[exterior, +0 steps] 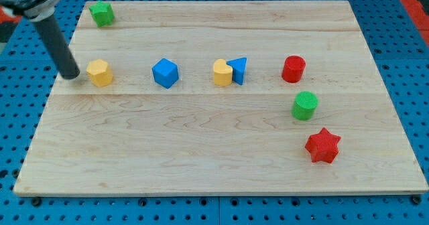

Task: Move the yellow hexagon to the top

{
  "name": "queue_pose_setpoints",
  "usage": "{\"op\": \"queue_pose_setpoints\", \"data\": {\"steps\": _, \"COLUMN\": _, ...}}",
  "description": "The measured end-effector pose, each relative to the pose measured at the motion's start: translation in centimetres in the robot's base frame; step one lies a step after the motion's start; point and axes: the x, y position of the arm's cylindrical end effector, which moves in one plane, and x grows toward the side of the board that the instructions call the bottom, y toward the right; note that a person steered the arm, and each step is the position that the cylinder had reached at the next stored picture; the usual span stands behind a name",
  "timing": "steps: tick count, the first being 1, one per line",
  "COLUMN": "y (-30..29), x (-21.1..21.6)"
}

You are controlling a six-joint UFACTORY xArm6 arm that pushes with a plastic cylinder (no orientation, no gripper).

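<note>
The yellow hexagon sits on the wooden board at the view's left, about a third of the way down. My tip rests on the board just left of the hexagon, with a small gap between them. The dark rod slants up toward the view's top left corner.
A green star-like block lies at the top left corner. A blue cube, a yellow heart-like block touching a blue triangle, and a red cylinder line up to the right. A green cylinder and red star lie lower right.
</note>
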Motion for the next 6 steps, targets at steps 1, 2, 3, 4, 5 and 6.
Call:
{"op": "queue_pose_setpoints", "data": {"steps": 1, "y": 5.5, "x": 1.0}}
{"op": "queue_pose_setpoints", "data": {"steps": 2, "y": 5.5, "x": -3.4}}
{"op": "queue_pose_setpoints", "data": {"steps": 3, "y": 7.2, "x": -7.4}}
{"op": "queue_pose_setpoints", "data": {"steps": 4, "y": 9.4, "x": -9.4}}
{"op": "queue_pose_setpoints", "data": {"steps": 5, "y": 12.4, "x": -12.9}}
{"op": "queue_pose_setpoints", "data": {"steps": 6, "y": 16.7, "x": -15.3}}
